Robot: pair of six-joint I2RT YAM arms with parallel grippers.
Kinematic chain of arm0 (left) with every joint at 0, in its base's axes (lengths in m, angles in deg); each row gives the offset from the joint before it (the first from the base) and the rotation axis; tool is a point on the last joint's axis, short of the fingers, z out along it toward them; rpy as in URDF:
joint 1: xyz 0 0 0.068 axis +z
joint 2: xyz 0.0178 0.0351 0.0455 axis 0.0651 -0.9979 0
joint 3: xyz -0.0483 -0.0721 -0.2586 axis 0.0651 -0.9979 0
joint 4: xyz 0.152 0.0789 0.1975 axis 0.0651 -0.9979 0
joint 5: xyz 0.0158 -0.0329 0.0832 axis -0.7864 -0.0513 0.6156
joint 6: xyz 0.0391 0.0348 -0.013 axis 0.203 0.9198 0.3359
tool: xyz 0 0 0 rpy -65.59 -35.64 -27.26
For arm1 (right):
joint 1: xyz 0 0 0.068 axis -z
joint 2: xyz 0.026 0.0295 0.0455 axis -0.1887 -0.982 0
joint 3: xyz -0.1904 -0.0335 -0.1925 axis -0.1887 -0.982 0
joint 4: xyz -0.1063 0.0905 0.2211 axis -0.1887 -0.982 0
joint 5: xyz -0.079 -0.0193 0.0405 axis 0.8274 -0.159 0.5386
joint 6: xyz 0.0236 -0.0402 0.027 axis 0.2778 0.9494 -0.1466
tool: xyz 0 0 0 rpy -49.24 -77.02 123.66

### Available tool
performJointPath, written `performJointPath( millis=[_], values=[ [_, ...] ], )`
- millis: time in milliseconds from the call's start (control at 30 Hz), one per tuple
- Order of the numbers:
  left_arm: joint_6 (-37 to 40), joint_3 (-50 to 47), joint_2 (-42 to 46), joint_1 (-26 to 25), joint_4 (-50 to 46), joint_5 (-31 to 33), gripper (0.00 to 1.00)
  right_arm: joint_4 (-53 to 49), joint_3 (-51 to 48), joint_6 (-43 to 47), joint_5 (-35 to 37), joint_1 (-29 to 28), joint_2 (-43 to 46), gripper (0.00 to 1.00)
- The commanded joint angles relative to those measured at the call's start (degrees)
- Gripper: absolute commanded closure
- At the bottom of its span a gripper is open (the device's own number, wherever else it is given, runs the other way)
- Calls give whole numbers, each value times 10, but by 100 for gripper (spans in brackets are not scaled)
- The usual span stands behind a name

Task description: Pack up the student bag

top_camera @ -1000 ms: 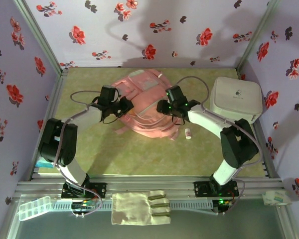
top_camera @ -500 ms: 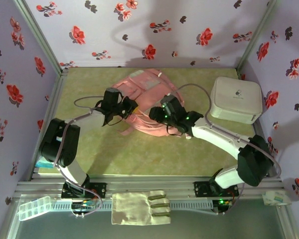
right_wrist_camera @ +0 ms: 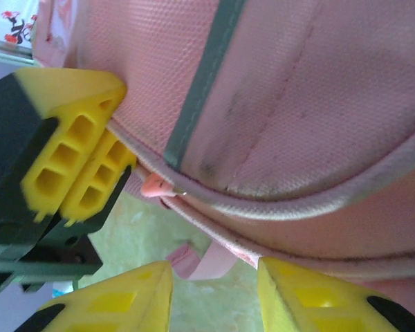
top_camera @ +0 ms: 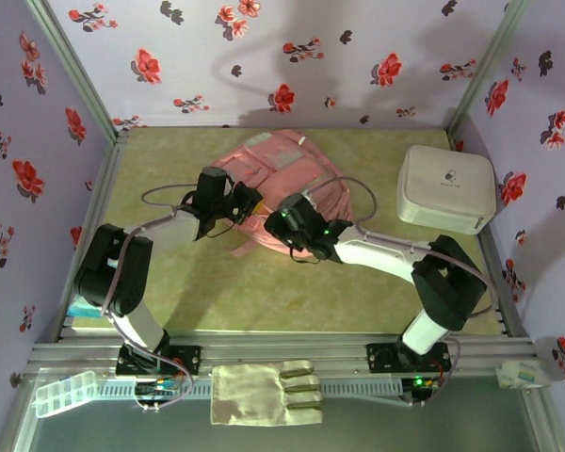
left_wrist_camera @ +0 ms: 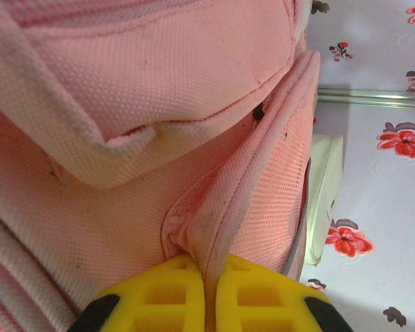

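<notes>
Right gripper (top_camera: 284, 224) now sits further left, at the near edge of the student bag (top_camera: 282, 160), jaws partly apart and empty; left gripper (left_wrist_camera: 206, 273) stays pinched on a fold of its fabric.

Pink student bag (top_camera: 275, 162) lying rumpled.

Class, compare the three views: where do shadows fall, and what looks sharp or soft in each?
Top external: even light, with soft arm shadows on the far wall and the table. Left wrist: the student bag weave is crisp. Right wrist: the right claw has soft, unfocused fingers, while the bag's stitching is sharper.
</notes>
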Motion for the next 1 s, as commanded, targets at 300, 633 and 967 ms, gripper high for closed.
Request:
performJointPath(
  millis=[300, 633, 967],
  values=[
    [3, 0, 31, -7, 52, -5, 100, 42, 53, -16, 75, -4, -45, 64],
    [3, -1, 38, -10, 59, -6, 100, 44, 57, -44, 102, -3, -73, 63],
    [-1, 0, 42, -13, 59, -8, 100, 42, 88, -49, 133, 2, -106, 68]
  ],
)
